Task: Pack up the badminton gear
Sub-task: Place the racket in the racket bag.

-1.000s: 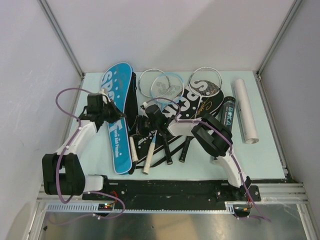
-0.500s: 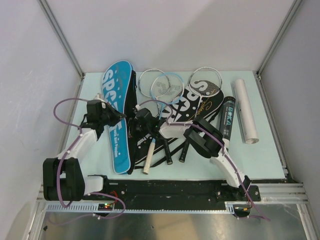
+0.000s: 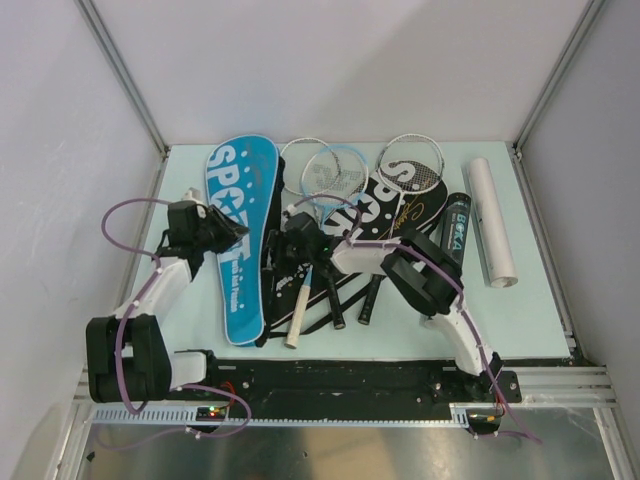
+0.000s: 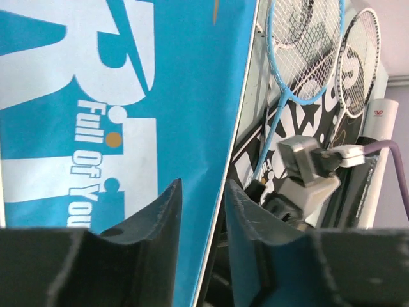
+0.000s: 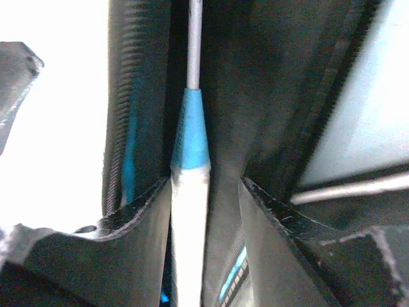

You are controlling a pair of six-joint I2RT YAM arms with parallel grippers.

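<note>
Tabletop (image 3: 520,320) of pale green carries everything we see. Largest on it is the long blue racket bag (image 3: 238,235), lettered "SPORT" in white, which lies left of centre with its broad end toward the far side. Right of the middle lies the black racket bag (image 3: 385,205) with white lettering, and a silver-framed racket (image 3: 410,160) has its head over the bag's far end. Between the two bags we see the blue-framed racket (image 3: 342,170). At the right the white shuttle tube (image 3: 490,220) and the black shuttle tube (image 3: 455,228) lie side by side.

Our left gripper (image 4: 202,185) is drawn nearly closed and is opening above the blue racket bag's right edge. Our right gripper (image 5: 204,185) stands narrowly parted astride a white racket handle (image 3: 297,310) with a blue cone. One finger (image 5: 134,217) touches the handle and the other sits just off it.
</note>
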